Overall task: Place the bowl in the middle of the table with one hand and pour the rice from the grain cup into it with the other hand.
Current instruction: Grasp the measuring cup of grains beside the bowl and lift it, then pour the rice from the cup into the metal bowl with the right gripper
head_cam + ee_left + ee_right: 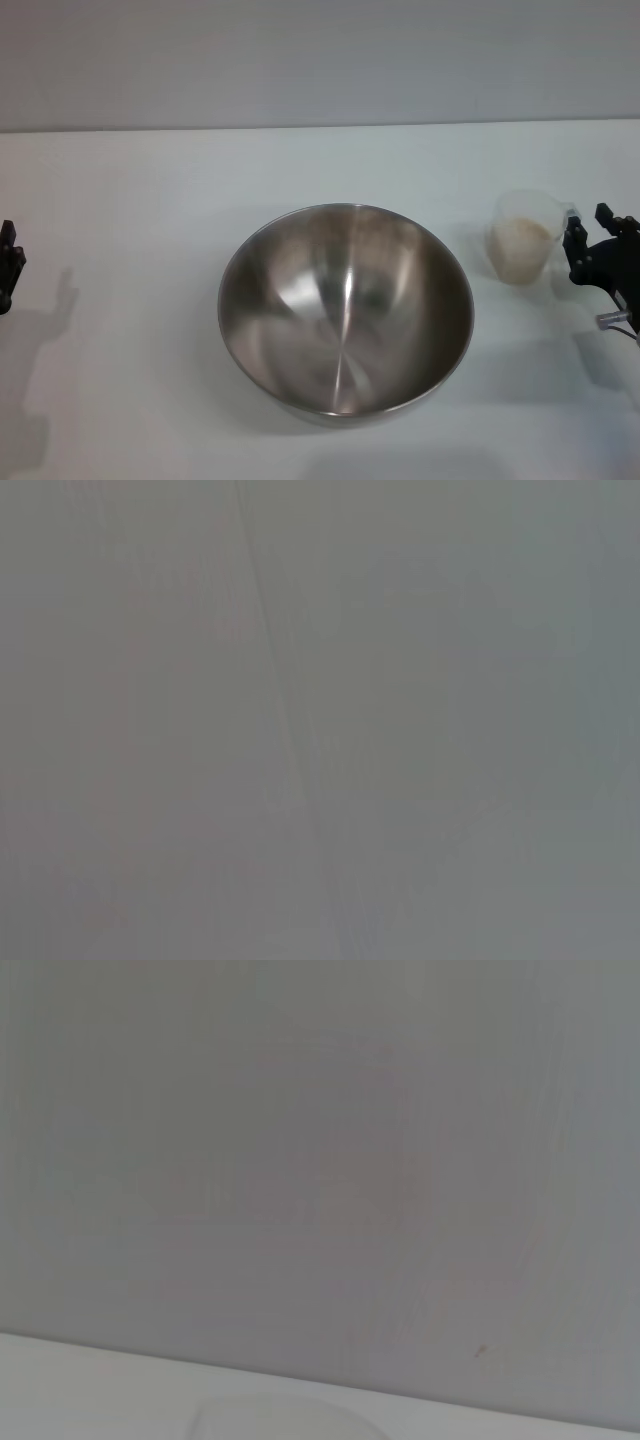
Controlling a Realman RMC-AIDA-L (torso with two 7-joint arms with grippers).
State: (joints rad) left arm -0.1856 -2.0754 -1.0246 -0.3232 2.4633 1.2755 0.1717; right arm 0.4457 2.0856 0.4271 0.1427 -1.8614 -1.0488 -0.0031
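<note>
Bowl: the bowl (346, 310) sits upright at lower centre of the head view, on the white tabletop (140, 220).
Grain cup: the grain cup (527, 238) stands upright at right of the frame, well apart from the bowl.
Rice: the rice (520, 248) fills the cup's lower part as a pale mass.
Right claw: the right claw (590, 245) is at the right edge, just beside the cup, its fingers apart and not clamped on it.
Left claw: the left claw (8, 265) is at the left edge, far from the bowl; I cannot tell how its fingers stand.
Wrist views: plain grey surfaces, with the white tabletop and the cup's faint rim at the bottom of the right one.
</note>
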